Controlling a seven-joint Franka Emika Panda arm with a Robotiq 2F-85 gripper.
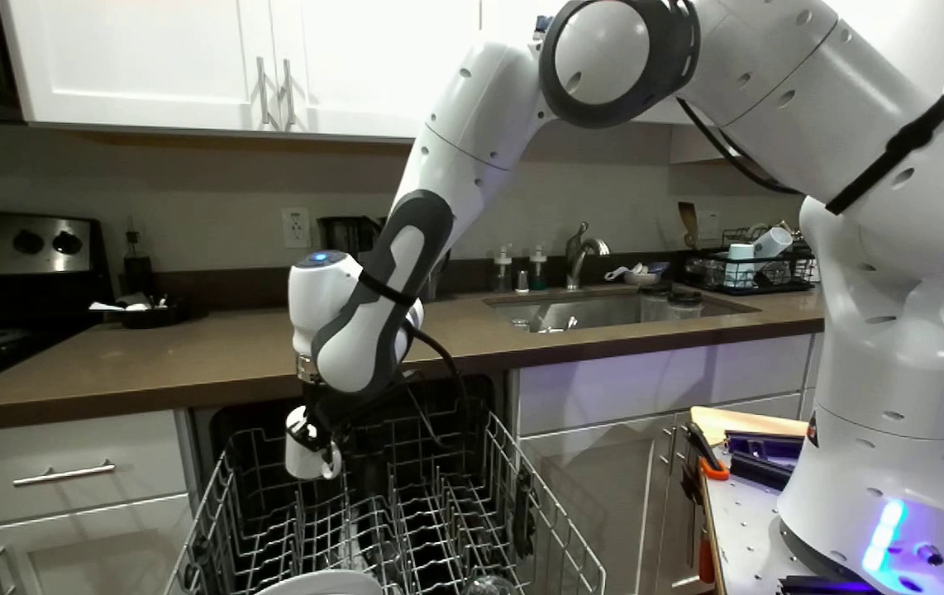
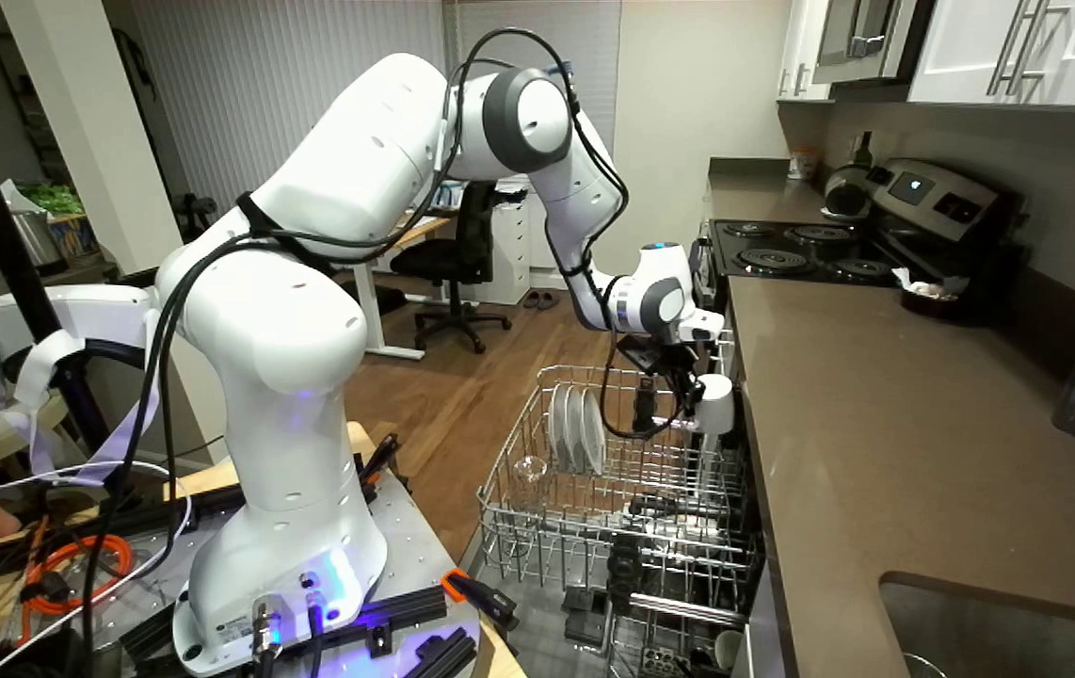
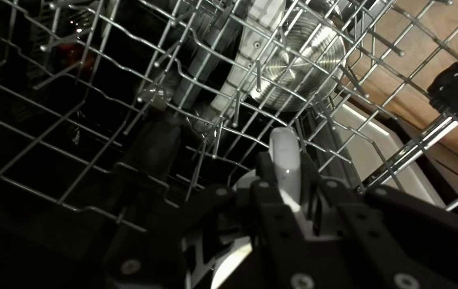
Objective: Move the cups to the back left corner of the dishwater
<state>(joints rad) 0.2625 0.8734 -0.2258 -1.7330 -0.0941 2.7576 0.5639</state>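
At the far left in an exterior view, an electric stove (image 1: 17, 256) adjoins the brown countertop (image 1: 191, 355). Next along, the gripper (image 3: 287, 164) is clamped on the white mug (image 1: 301, 461), held at the back left of the dishwasher rack (image 1: 550, 504); whether it touches the wires cannot be told, and a white plate (image 1: 323, 583) shows at the rack's near edge. Farther right come the faucet (image 1: 575, 256), the steel sink (image 1: 534, 310) and a black wire dish drainer (image 1: 782, 285).
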